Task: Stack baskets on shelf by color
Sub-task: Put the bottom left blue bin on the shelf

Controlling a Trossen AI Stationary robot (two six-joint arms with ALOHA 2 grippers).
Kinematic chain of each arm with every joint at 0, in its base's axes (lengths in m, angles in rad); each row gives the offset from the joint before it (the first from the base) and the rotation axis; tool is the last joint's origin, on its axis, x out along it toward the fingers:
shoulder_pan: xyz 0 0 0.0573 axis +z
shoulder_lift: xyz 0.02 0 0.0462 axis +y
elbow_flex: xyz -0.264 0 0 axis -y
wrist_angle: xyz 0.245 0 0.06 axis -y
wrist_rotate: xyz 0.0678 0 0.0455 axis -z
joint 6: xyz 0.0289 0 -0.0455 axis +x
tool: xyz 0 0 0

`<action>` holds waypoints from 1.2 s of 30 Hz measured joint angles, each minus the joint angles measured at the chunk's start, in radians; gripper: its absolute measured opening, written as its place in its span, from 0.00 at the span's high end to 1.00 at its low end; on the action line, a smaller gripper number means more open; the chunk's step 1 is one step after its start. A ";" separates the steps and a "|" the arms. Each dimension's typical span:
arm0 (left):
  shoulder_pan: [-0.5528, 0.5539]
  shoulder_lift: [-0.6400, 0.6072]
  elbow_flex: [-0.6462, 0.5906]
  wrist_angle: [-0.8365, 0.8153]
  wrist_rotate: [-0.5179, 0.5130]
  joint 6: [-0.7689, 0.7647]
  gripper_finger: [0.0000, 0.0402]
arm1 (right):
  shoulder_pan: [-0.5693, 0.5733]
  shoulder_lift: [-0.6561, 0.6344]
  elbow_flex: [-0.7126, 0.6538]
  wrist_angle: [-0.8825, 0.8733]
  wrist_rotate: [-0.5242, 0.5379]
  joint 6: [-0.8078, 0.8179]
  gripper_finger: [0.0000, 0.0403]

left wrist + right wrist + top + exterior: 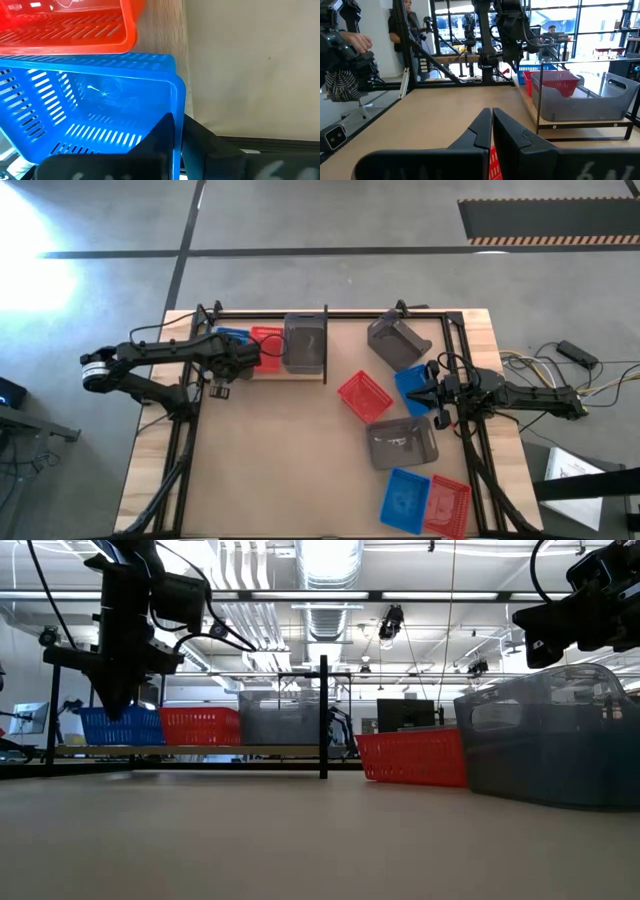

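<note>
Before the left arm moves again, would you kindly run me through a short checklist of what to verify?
1. Left gripper shut on the wall of the blue basket: ok.
2. That basket on the shelf, at the end away from the divider: ok.
3. Red basket on the shelf right beside it, so lifting could nudge it: not ok.
4. Grey basket on the shelf next to the divider: ok.
5. Right gripper shut, empty, waiting over the loose baskets: ok.
6. Loose baskets on the table all stacked by colour: not ok.
</note>
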 joint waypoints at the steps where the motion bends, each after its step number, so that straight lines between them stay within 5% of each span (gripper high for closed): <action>1: 0.000 0.000 0.000 0.000 0.000 -0.005 0.98 | 0.000 0.000 0.000 0.000 0.000 0.000 0.98; 29: 0.009 0.000 0.000 0.078 0.022 -0.162 0.98 | 0.000 0.000 0.000 0.000 0.000 0.000 0.98; 36: 0.017 0.000 0.000 0.078 0.006 -0.155 0.87 | 0.000 0.000 0.000 0.000 0.000 0.000 0.98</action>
